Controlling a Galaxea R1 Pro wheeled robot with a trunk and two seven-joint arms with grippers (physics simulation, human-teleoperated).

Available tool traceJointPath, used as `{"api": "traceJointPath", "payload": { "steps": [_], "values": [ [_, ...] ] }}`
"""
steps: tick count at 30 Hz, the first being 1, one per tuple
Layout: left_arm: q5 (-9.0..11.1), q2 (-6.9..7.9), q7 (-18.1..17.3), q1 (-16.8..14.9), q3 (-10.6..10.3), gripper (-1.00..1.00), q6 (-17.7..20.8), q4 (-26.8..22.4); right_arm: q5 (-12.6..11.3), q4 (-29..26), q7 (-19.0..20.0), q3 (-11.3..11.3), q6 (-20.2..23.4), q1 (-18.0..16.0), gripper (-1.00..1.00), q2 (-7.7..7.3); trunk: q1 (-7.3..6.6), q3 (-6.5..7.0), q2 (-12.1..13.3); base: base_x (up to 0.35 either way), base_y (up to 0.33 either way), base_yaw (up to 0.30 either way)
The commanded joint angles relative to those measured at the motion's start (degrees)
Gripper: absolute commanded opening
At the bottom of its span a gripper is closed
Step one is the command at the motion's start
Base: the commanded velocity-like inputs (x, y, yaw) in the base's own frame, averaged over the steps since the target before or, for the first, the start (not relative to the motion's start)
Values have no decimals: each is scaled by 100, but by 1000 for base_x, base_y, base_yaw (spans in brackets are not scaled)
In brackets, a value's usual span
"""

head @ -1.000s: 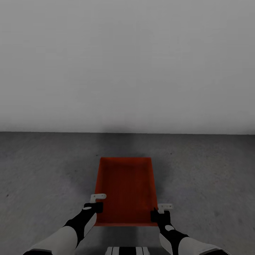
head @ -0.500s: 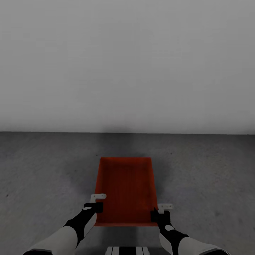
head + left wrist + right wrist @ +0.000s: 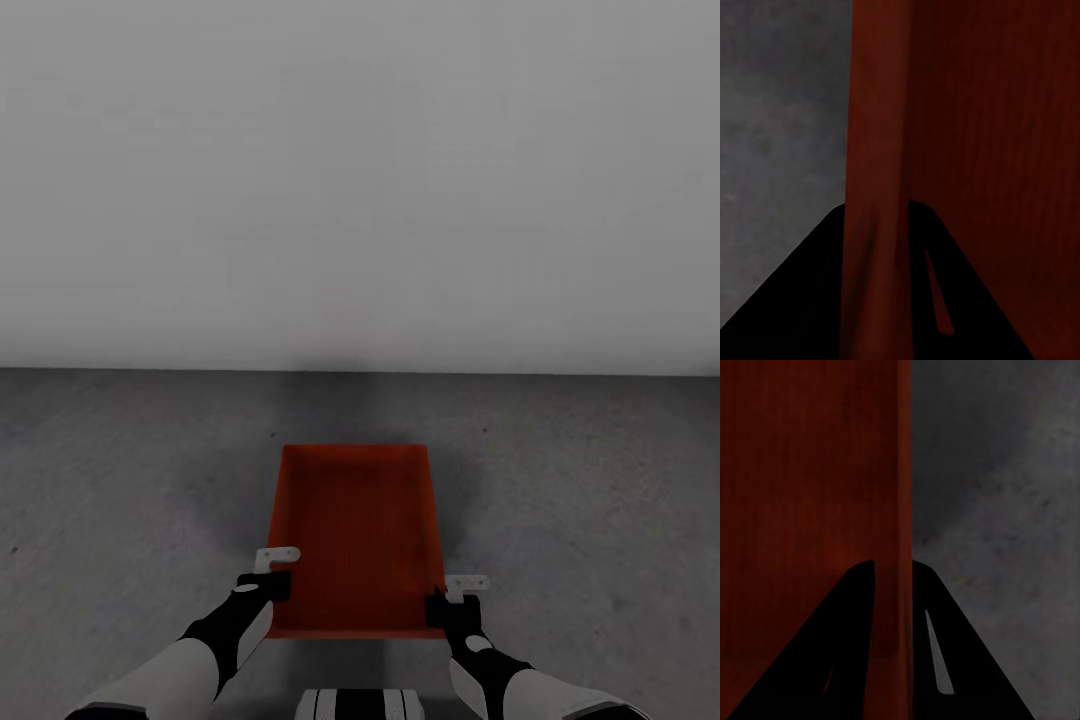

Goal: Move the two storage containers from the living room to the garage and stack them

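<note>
Nothing among the arms or the box has shifted since the earlier frames; only the base of the robot at the lower edge of the head view shows slightly more, and the wall-floor line sits marginally higher. One orange-red rectangular storage container with thin straight walls and a flat bottom (image 3: 355, 535) is visible, open side up, held between two arms above the dark grey, rough concrete floor (image 3: 120, 500). Two claws are counted. Left claw (image 3: 268, 572): clamped on the container's left wall near its near corner, the wall passing between the two dark fingers (image 3: 810, 300) in the left wrist view. Right claw (image 3: 452, 598): clamped likewise on the right wall, which runs between its fingers (image 3: 967, 660) in the right wrist view. Whether the container's bottom touches the floor cannot be told. Beyond it stands one plain pale grey wall (image 3: 360, 180), meeting the floor in a straight line; the setting is the bare garage.
</note>
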Motion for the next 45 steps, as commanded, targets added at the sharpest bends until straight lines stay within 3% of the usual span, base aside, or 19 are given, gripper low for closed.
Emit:
{"api": "traceJointPath", "payload": {
  "steps": [1, 16, 32, 45],
  "values": [
    [55, 4, 62, -6, 423, -100, 42, -34, -216, 35, -53, -210, -50, 1, -100, -14, -1, -3, -1, 0, 0, 0],
    [55, 4, 63, -6, 423, -100, 42, -34, -216, 33, -53, -210, -49, 1, -100, -14, -1, -3, -1, 0, 0, 0],
    [55, 4, 57, -6, 423, -100, 42, -34, -216, 33, -53, -210, -50, 1, -100, -13, 351, -290, -643, 0, 0, 0],
    [55, 4, 58, -6, 423, -100, 42, -34, -216, 36, -53, -210, -50, 1, -100, -9, 351, -290, -643, 0, 0, 0]
  ]
}}
